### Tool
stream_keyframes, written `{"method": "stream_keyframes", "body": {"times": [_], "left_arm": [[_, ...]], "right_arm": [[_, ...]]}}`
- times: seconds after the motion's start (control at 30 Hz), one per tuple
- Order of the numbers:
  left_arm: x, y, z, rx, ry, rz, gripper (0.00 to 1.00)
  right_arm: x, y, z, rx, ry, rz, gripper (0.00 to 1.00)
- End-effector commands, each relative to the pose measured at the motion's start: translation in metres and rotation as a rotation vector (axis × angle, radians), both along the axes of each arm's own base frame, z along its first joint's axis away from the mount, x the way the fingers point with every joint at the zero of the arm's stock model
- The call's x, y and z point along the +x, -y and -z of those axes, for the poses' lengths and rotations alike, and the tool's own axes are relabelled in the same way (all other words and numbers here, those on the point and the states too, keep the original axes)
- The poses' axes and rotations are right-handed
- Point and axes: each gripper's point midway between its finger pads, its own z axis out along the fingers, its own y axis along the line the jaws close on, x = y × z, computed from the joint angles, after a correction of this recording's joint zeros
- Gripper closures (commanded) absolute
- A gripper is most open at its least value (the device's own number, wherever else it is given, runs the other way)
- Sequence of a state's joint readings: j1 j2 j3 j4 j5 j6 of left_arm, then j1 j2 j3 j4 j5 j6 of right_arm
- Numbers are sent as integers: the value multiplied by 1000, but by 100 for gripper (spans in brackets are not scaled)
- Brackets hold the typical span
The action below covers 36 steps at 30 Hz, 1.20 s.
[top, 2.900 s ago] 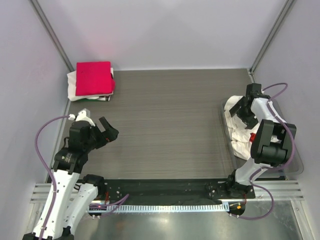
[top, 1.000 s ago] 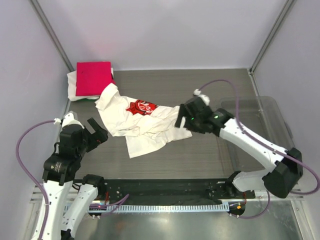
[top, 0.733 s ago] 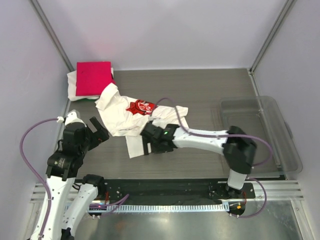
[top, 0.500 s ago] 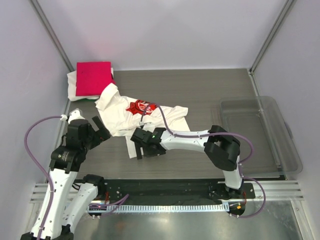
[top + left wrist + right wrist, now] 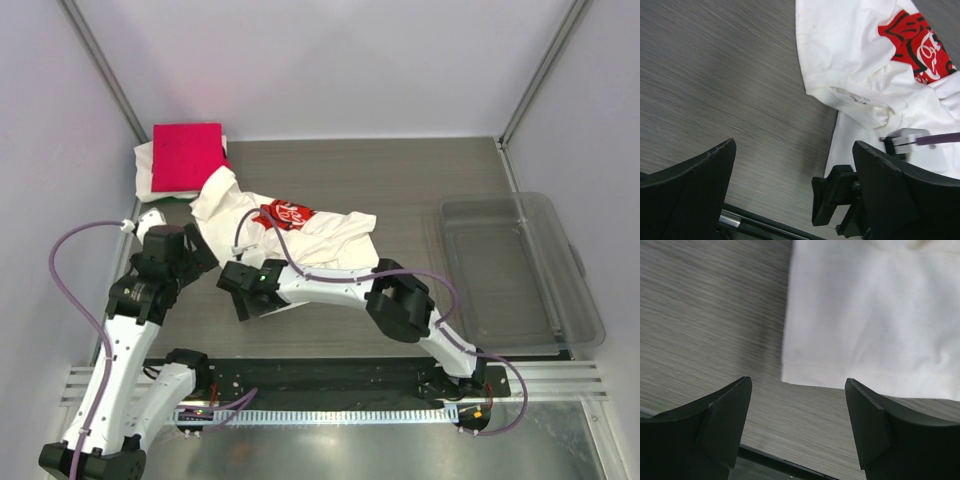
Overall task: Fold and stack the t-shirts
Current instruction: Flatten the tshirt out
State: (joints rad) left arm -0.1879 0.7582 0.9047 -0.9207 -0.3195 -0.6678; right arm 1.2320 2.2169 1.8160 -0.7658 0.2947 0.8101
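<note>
Grey wood-grain table (image 5: 420, 190), walls on 3 sides. Printed white shirt (image 5: 320, 238) lay crumpled mid-left, not flattened yet. Pink shirt (image 5: 186, 156) sat folded on another white shirt (image 5: 143, 170) in back-left corner, prob the stack spot. Right gripper (image 5: 243, 292) hovered over the printed shirt's near hem corner, fingers wide, nothing held. Left gripper (image 5: 200, 250) beside its sleeve, wide too, empty. Looked like both were set to grab & spread it.

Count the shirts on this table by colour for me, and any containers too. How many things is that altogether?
White t-shirts: 2, the printed shirt lying loose and the white shirt under the pink one
Pink t-shirts: 1, the folded pink shirt
Green t-shirts: 1, the folded shirt at the bottom of the stack
Clear containers: 1, the plastic tub
Total: 5
</note>
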Motion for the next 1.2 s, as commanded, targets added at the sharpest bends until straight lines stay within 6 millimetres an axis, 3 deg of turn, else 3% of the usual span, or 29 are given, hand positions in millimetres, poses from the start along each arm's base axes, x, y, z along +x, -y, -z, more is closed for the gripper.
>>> {"method": "stream_keyframes", "body": {"times": [0.0, 0.07, 0.17, 0.3, 0.4, 0.5, 0.53, 0.6, 0.63, 0.67, 0.73, 0.77, 0.8, 0.83, 0.87, 0.93, 0.97, 1.0, 1.07, 1.17], "left_arm": [[-1, -19, -33, 63, 92, -64, 0], [-4, -20, -35, 65, 100, -70, 0], [-8, -20, -32, 56, 101, -74, 0], [-12, -20, -26, 48, 91, -79, 0], [-13, -19, -25, 39, 93, -76, 0], [-12, -18, -27, 31, 100, -76, 0], [-12, -17, -26, 30, 95, -74, 0], [-11, -16, -24, 22, 92, -73, 0], [-10, -14, -22, 14, 84, -68, 0], [-10, -12, -18, 7, 75, -66, 0], [-7, 0, -7, -47, 49, -33, 0], [-4, 7, 0, -71, 29, -20, 0], [-5, 12, 10, -104, 1, -24, 0], [-5, 21, 16, -144, -21, 5, 2], [-1, 27, 20, -173, -26, 11, 2], [-3, 36, 38, -235, -66, -4, 4], [-1, 44, 42, -277, -68, 6, 5], [-2, 50, 49, -318, -83, -2, 6], [-6, 57, 69, -362, -115, -1, 10], [-19, 68, 94, -418, -164, -4, 14]], "right_arm": [[6, -9, -4, -47, 50, -41, 21], [7, -15, -3, -49, 52, -52, 25], [10, -10, 14, -109, 57, -58, 29], [12, 7, 38, -202, 65, -54, 34], [10, 21, 52, -256, 61, -59, 44], [5, 34, 63, -292, 43, -61, 65], [2, 36, 64, -293, 39, -62, 79], [-2, 49, 66, -300, 32, -60, 88], [-5, 54, 66, -304, 27, -58, 99], [-9, 71, 73, -341, 17, -46, 99], [-9, 87, 55, -332, 52, -15, 99], [-16, 113, 63, -377, 40, 14, 99], [-16, 118, 40, -336, 63, 32, 99], [-19, 130, 37, -337, 60, 48, 99], [-28, 153, 41, -368, 46, 60, 99], [-35, 165, 21, -311, 42, 97, 99], [-44, 185, 26, -339, 25, 106, 99], [-46, 189, 14, -293, 27, 133, 99], [-56, 215, 18, -319, 10, 157, 99], [-64, 236, 10, -288, 9, 204, 99]]}}
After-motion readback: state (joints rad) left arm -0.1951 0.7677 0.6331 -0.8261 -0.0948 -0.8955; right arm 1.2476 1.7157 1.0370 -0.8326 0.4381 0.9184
